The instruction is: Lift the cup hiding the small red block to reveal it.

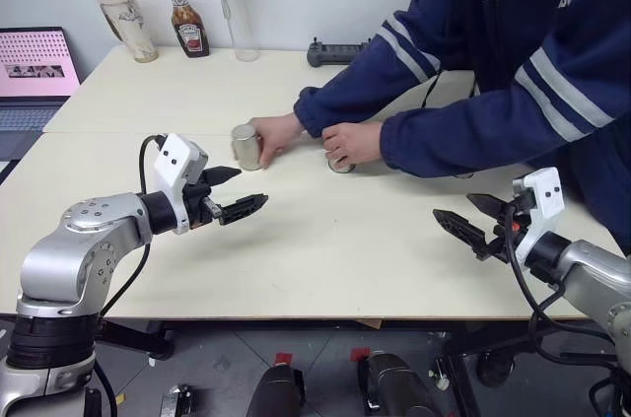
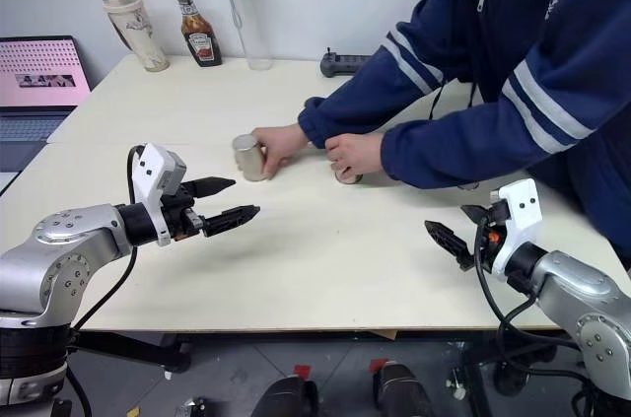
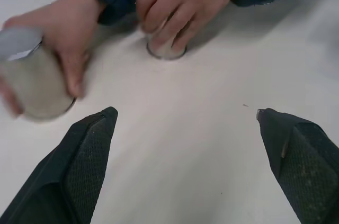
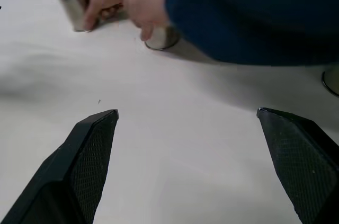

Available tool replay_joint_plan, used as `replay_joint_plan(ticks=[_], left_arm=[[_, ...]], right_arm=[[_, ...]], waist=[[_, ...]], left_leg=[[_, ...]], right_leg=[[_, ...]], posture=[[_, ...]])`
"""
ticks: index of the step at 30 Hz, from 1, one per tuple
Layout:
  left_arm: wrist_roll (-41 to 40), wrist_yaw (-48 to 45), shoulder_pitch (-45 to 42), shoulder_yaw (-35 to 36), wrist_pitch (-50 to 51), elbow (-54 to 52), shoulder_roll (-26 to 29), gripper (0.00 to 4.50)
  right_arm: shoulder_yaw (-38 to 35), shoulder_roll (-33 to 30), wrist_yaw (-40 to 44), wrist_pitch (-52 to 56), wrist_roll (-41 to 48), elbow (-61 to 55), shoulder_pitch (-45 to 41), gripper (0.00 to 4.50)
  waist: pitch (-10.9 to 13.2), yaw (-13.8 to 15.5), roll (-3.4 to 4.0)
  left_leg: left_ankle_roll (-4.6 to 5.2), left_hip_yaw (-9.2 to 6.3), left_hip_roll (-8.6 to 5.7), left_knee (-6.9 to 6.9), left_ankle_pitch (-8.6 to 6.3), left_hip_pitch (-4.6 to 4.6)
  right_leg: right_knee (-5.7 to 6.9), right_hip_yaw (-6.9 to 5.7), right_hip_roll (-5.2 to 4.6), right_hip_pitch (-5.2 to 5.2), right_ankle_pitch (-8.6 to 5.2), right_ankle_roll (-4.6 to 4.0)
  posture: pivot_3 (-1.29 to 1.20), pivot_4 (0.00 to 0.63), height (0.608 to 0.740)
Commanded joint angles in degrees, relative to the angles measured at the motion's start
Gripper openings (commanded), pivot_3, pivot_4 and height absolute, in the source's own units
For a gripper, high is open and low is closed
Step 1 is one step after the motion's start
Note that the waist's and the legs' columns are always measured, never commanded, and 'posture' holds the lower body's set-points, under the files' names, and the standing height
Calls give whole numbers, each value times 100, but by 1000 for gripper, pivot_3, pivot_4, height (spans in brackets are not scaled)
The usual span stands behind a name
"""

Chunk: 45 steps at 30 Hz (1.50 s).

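Tools idle at near desk (image 1: 315,269) edge: left tool (image 1: 233,194) and right tool (image 1: 471,221) both spread wide, grasping nothing. Task not started; no cup lifted. Farther out, a person's hands (image 1: 279,134) cover two silvery cups: one cup (image 1: 245,147) upright, plain tapered metal, the other (image 1: 341,165) mostly hidden under fingers (third cup's rim at the desk's right, barely seen). Red block not visible. Remaining: choose the cup, grasp, raise.

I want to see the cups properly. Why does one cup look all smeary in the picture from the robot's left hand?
In the left wrist view the cup and the person's hand on it are motion-blurred; in the left eye view that cup looks sharper.
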Motion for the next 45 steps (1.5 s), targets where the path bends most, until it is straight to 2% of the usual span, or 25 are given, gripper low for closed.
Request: replay_joint_plan(ticks=[1, 12, 15, 18, 23, 25, 32, 41, 45], left_arm=[[-2, -16, -61, 99, -91, -42, 43, 4500], [171, 174, 51, 339, -293, 74, 52, 4500], [350, 475, 228, 529, -466, 114, -19, 4500], [616, 997, 301, 646, -732, 247, -266, 4500], [1336, 2127, 231, 407, -1706, 726, -1296, 4500], [1588, 2427, 44, 292, -2029, 1070, -1613, 4500], [2229, 3223, -876, 101, -3381, 2834, -2359, 4500], [2494, 3427, -1936, 76, -4568, 5028, -2606, 4500], [2414, 3186, -2295, 81, -4922, 5835, -2697, 4500]], right_arm=[[-113, -11, -10, -89, 84, -90, -71, 4451], [117, -177, 341, 20, 291, -197, -53, 4451], [314, -163, 362, -35, 271, -181, -161, 4451], [616, -98, 404, -66, 260, -203, -370, 4451], [1266, -120, 974, -238, 332, -363, -916, 4451], [1414, -102, 1196, -421, 213, -294, -1141, 4451], [1905, -6, 1589, -873, -252, 123, -1746, 4451], [1965, -35, 1541, -1020, -707, 234, -1665, 4451], [1926, 35, 1423, -975, -769, 131, -1566, 4451]], waist=[[0, 2, 0], [0, 3, 0], [0, -4, 0], [0, -7, 0], [-4, 45, 1], [-9, 54, -9], [-15, 74, -18], [-16, 66, -20], [-16, 62, -20]], left_leg=[[0, 0, 0, 0, 0, 0], [0, -1, 1, 0, 0, 1], [0, 1, 1, 0, 0, 1], [0, 2, 2, 0, 0, 3], [0, 3, -2, 6, 1, 7], [0, 0, -1, 8, 1, 4], [1, -3, -5, 13, 1, 2], [1, -4, -5, 10, 0, -4], [1, -3, -5, 12, 1, -2]], right_leg=[[0, 0, 0, 0, 0, 0], [2, 0, 1, 0, 0, 0], [2, 1, 0, 0, 0, 1], [4, 3, 1, 0, 1, 1], [5, 3, -2, 7, 5, 7], [2, 1, -2, 9, 22, 35], [0, -5, -3, 15, 27, 42], [-3, -6, -3, 11, 31, 45], [0, -6, -3, 12, 32, 46]], posture=[[0, 150, 740], [0, 150, 740], [0, 150, 740], [0, 150, 740], [0, 150, 740], [0, 150, 740], [0, 150, 740], [0, 150, 740], [0, 150, 740]])
